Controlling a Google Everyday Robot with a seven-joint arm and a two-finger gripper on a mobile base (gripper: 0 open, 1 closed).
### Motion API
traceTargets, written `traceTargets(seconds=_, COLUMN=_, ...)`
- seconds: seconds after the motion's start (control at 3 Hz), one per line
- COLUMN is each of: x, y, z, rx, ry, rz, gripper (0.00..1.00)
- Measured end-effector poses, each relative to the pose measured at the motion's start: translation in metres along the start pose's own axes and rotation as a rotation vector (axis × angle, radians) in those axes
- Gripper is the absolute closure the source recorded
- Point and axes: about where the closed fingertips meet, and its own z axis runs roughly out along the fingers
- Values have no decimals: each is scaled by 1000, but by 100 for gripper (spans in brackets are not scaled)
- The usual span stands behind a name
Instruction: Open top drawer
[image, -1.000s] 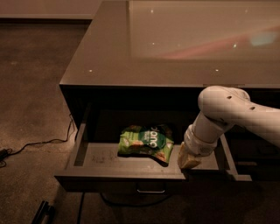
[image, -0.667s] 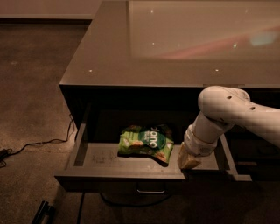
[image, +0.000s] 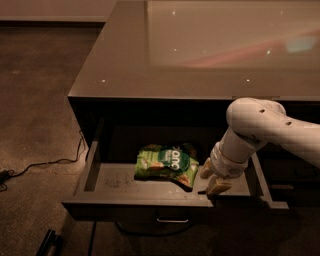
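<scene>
The top drawer (image: 112, 181) of the dark cabinet stands pulled out towards me, its small centre pull handle (image: 172, 219) under the front edge. A green snack bag (image: 167, 162) lies inside, near the middle. My gripper (image: 212, 178), on the white arm (image: 260, 127) that comes in from the right, hangs over the drawer's right part, just behind the drawer front and right of the bag. Its two beige fingertips (image: 219, 185) stand apart and hold nothing.
The cabinet's glossy top (image: 200, 50) overhangs the drawer from behind. A black cable (image: 45, 164) runs over the speckled floor at the left. A dark bar-like object (image: 47, 242) lies at the bottom left. The floor sits in shadow beneath.
</scene>
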Motion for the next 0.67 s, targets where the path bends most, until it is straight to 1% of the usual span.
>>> traceTargets(seconds=0.33, x=0, y=0, z=0, rx=0, ry=0, rz=0, gripper=0)
traceTargets(seconds=0.67, x=0, y=0, z=0, rx=0, ry=0, rz=0, gripper=0)
